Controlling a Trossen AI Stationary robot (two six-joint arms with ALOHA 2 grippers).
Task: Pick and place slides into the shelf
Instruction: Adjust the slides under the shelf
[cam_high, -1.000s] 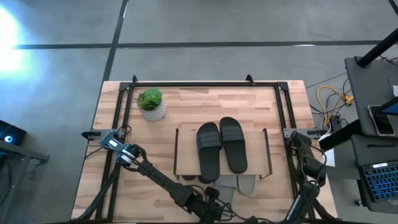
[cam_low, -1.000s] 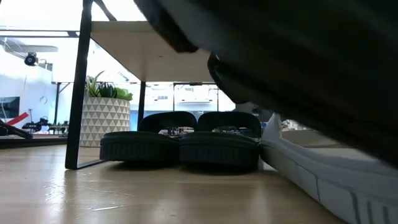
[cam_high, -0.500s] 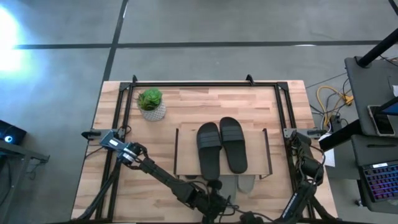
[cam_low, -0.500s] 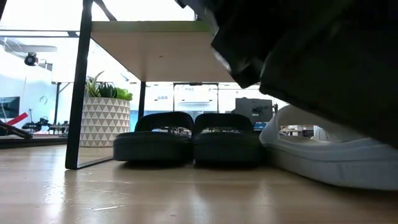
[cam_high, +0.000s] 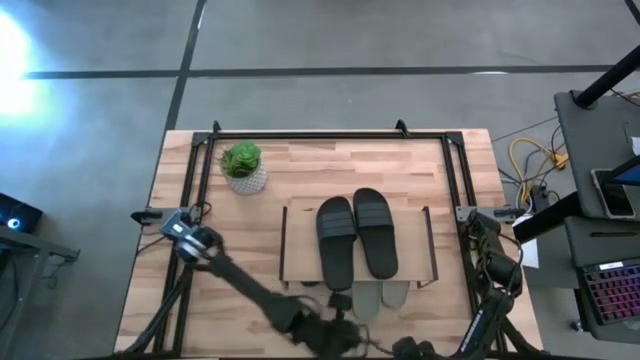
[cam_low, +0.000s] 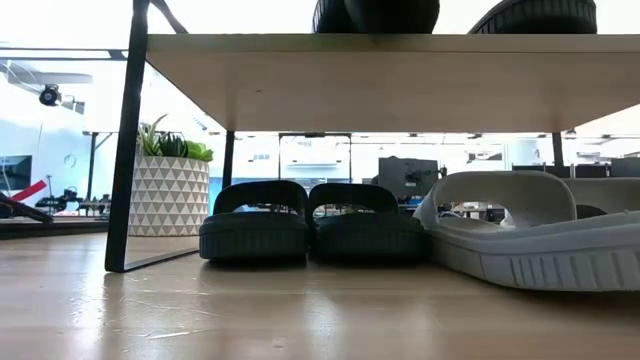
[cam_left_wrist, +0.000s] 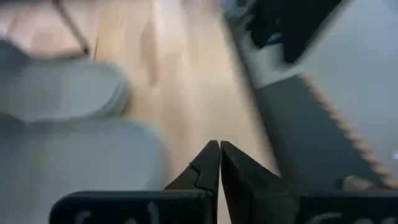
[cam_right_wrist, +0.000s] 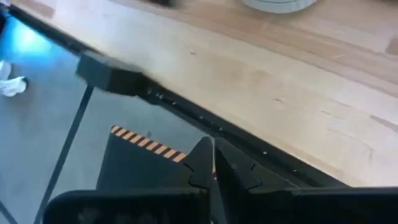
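Observation:
The shelf (cam_high: 300, 225) stands mid-table with two black slides (cam_high: 355, 238) lying soles down on its plank top. Under the plank, two dark slides (cam_low: 315, 228) and a light grey slide (cam_low: 530, 240) rest flat on the table. The heels of two light grey slides (cam_high: 380, 297) stick out past the shelf's near edge. My left gripper (cam_left_wrist: 219, 155) is shut with nothing in it, raised near the table's near edge (cam_high: 338, 320), close to the grey slides (cam_left_wrist: 68, 130). My right gripper (cam_right_wrist: 212, 158) is shut and holds nothing, over the near table edge (cam_high: 425, 350).
A small potted plant (cam_high: 243, 167) stands at the far left of the table, left of the shelf. Black rails (cam_high: 330, 135) frame the tabletop. The shelf's thin black leg (cam_low: 125, 140) stands at the left in the low view. Bare wood lies left of the shelf.
My left arm has risen out of the low view, which it filled a second ago. My left gripper has risen, staying shut. The light grey slide, tilted before, now lies flat under the shelf, and the dark pair has slid a little farther in.

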